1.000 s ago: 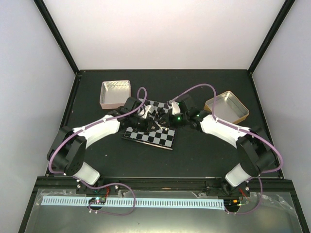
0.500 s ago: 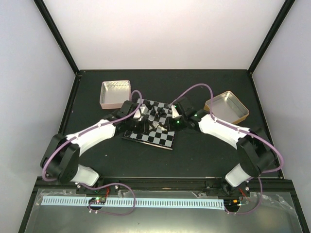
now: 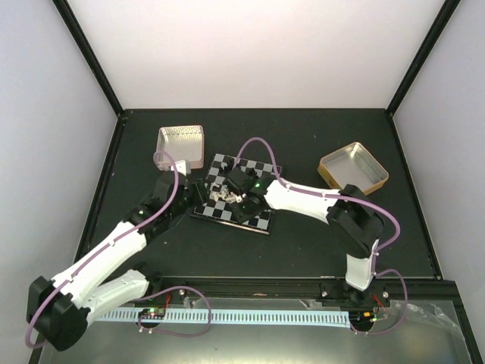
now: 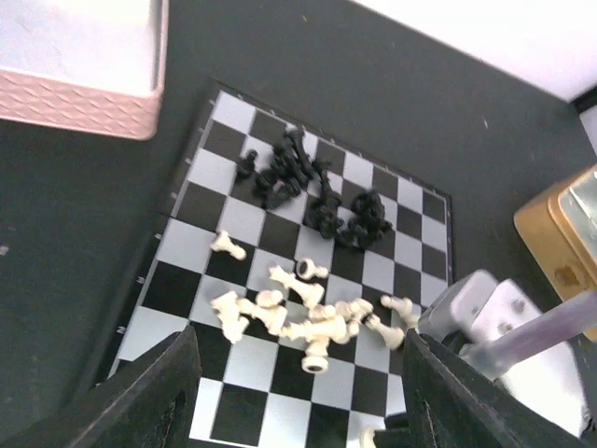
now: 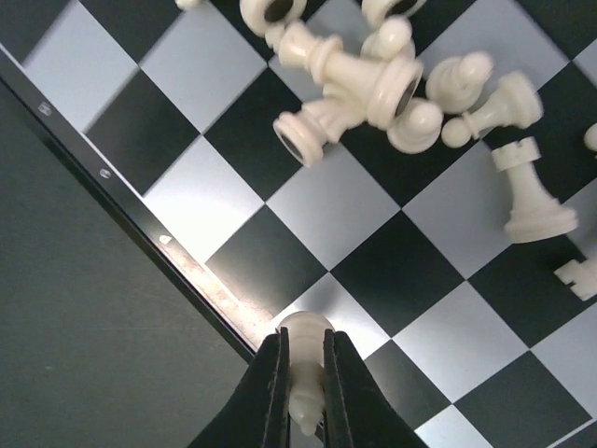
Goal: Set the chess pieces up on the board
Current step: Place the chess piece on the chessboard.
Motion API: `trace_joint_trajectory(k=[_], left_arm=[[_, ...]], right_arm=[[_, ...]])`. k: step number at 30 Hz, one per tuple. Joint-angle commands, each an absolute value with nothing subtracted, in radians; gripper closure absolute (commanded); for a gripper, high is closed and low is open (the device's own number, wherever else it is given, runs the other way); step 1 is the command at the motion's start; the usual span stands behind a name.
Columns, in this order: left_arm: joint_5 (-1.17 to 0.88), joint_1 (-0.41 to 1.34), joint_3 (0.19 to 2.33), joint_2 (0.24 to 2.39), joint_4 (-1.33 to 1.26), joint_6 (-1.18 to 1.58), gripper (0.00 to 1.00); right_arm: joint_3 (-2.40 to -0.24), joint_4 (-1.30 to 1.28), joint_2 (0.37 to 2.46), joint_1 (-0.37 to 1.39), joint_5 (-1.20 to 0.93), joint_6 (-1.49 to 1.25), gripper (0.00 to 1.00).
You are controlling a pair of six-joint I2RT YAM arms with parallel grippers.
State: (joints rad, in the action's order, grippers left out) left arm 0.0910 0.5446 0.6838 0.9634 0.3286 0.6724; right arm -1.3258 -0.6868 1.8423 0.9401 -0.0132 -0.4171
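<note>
The board (image 3: 261,221) lies mid-table. Cream-white chess pieces (image 4: 298,313) lie toppled in a heap on its near half, and black chess pieces (image 4: 317,191) are clustered on its far half. My left gripper (image 4: 298,401) hovers above the board's near-left edge, open, with nothing between its fingers (image 4: 149,392). My right gripper (image 5: 306,392) is shut on a single cream-white piece (image 5: 304,336), held over a light square beside the board's edge. More fallen cream pieces (image 5: 373,84) lie beyond it. From above, the left gripper (image 3: 192,194) is at the board's left side and the right gripper (image 3: 235,203) is over the board.
A pink square tin (image 3: 180,145) stands at the back left, close to the board's corner. A gold tin (image 3: 353,167) stands at the back right. The right arm's grey wrist (image 4: 485,317) reaches in over the board's right part. Black frame rails border the table.
My left arm drew back leftward off the board and its gripper opened. My right arm reached further left across the board and shut on a cream-white piece.
</note>
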Motion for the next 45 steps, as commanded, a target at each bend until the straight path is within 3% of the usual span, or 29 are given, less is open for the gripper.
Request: trace_joint_trajectory(k=[1,23,33,45], left_arm=[[0.231,0.54,0.638,0.87,0.272,0.701,0.38],[0.258,0.539,0.607,0.808,0.234,0.693,0.33],[0.207,0.54,0.617,0.814,0.219,0.681,0.29],[0.147,0.539,0.63,0.824,0.198,0.662,0.24]], right_arm=[[-1.391,-0.785,1.891,0.962,0.084,-0.408,0.99],[-1.419,-0.795,1.945,0.972,0.013,-0.419,0.97],[-1.413,-0.766,1.883,0.971,0.081,-0.47,0.7],[-1.22,-0.622,1.658,0.873,0.144,-0.598,0.69]])
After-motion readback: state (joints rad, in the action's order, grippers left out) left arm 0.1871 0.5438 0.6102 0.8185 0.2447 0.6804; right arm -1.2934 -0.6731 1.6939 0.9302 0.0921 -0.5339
